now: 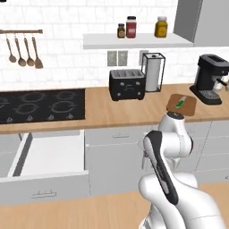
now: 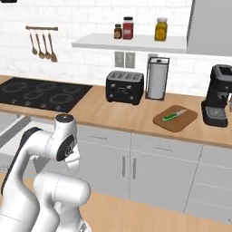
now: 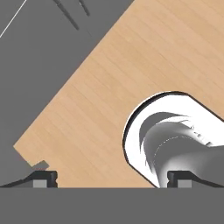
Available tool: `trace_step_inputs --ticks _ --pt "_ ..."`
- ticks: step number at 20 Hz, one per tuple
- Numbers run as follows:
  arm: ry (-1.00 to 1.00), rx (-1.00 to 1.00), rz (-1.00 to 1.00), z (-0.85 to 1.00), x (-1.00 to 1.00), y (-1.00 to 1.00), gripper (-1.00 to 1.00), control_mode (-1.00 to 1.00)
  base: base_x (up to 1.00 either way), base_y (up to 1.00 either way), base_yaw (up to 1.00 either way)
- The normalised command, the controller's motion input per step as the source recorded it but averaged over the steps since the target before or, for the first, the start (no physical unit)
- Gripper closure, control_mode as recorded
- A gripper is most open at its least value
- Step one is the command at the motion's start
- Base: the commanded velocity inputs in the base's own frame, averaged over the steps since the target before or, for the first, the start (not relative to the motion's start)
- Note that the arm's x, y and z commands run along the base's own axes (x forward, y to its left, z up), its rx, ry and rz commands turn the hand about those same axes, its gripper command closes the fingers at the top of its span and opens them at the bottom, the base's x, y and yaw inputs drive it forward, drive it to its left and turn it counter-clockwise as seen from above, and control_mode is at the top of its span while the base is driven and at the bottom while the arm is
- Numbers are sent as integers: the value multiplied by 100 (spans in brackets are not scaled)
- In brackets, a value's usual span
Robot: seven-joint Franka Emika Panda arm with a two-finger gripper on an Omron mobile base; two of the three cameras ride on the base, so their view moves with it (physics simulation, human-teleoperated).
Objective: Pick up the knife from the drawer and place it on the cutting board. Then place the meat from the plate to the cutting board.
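The knife (image 1: 180, 103) (image 2: 174, 115), with its green handle and short blade, lies on the brown cutting board (image 1: 190, 107) (image 2: 180, 122) at the right of the counter, to the left of the coffee machine. The drawer (image 1: 51, 156) stands pulled out below the cooktop, its white inside bare. My arm is folded low in front of the cabinets, well away from the board. In the hand view my gripper (image 3: 113, 178) is open, its tips far apart with nothing between them, and it points down at the wooden floor (image 3: 131, 65). The meat and the plate are out of view.
A black toaster (image 1: 127, 84) and a paper towel holder (image 1: 153, 71) stand behind the board, and a coffee machine (image 1: 209, 78) is at the far right. The cooktop (image 1: 40, 105) lies left. Wooden utensils (image 1: 22, 51) hang on the wall. Jars (image 1: 131, 27) sit on the shelf.
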Motion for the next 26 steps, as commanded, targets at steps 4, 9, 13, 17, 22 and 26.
trace_step_inputs --ticks 4,9,13,17,22,26 --pt "0 0 0 0 0 0 -100 100 -40 100 1" --pt "0 0 0 0 0 0 -100 100 -18 100 0" --pt "0 0 0 0 0 0 -100 100 20 100 0" --pt "0 0 0 0 0 0 -100 100 66 100 0" --pt "0 0 0 0 0 0 -100 100 62 100 0" --pt "0 0 0 0 0 0 -100 100 36 100 0"
